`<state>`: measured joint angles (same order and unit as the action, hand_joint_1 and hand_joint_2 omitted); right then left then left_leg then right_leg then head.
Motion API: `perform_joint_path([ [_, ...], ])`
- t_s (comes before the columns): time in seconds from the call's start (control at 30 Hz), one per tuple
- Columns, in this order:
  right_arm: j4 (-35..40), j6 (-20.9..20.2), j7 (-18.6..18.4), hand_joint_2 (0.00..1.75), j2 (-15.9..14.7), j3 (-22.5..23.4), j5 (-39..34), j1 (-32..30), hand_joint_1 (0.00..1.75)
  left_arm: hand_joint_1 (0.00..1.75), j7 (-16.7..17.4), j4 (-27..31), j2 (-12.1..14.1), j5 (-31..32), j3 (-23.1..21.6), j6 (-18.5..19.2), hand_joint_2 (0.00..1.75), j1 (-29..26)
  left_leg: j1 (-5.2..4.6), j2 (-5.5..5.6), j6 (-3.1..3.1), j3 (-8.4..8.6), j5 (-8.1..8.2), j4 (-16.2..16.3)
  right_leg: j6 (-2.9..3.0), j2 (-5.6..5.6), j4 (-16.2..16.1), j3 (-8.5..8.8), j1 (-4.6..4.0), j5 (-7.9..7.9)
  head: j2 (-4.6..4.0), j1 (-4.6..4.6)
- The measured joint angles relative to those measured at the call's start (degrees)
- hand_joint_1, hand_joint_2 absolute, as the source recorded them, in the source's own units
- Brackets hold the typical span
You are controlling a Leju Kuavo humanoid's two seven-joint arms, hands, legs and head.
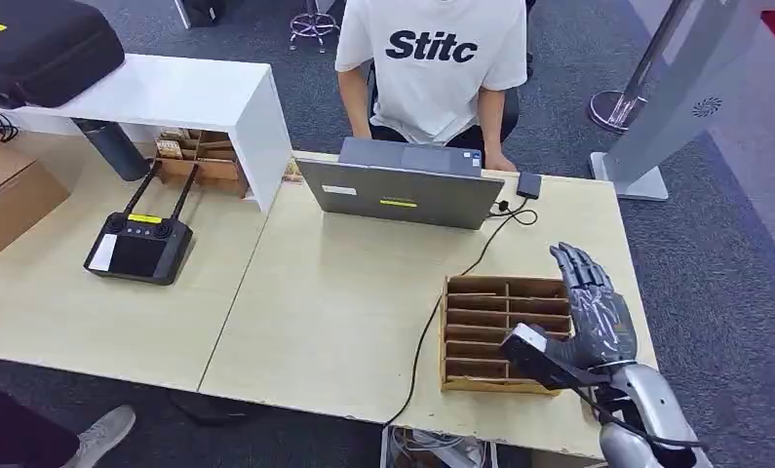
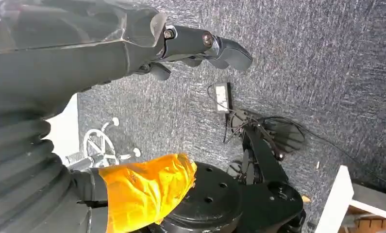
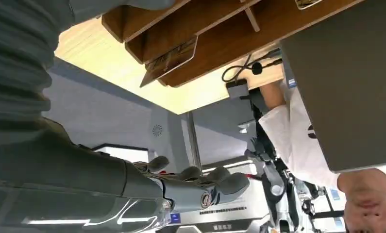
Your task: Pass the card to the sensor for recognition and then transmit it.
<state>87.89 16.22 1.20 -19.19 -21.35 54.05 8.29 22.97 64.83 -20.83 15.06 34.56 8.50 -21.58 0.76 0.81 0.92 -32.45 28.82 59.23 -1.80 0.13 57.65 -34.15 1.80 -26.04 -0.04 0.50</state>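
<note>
barely begun, by the look of it: right robot hand (image 1: 593, 307) hovered empty, fingers spread, beside the wooden rack (image 1: 505, 333) on the tabletop (image 1: 344, 302); card (image 3: 170, 60) sat in a slot, ungrasped. left robot hand (image 2: 200, 48) hung empty, fingers extended, above the floor.

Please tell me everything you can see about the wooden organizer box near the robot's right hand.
The wooden organizer box lies flat on the light wood table, near its front right edge. It looks like brown plywood, split by thin dividers into narrow slots. A black cable runs beside it. The right hand hovers at its right side, fingers extended.
</note>
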Motion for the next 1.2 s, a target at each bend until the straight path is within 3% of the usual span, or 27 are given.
perform_joint_path([
  [1.2,-3.2,0.8,-1.1,1.75,0.0,0.8,-0.6,0.0,0.00,0.00,-0.3,0.0,0.0,0.3,0.0,0.1,1.75,0.0,0.00,0.00,0.00,-0.01,0.00,0.0,0.00,0.00,0.0,-0.02,0.00,0.00,0.00,0.00],
])
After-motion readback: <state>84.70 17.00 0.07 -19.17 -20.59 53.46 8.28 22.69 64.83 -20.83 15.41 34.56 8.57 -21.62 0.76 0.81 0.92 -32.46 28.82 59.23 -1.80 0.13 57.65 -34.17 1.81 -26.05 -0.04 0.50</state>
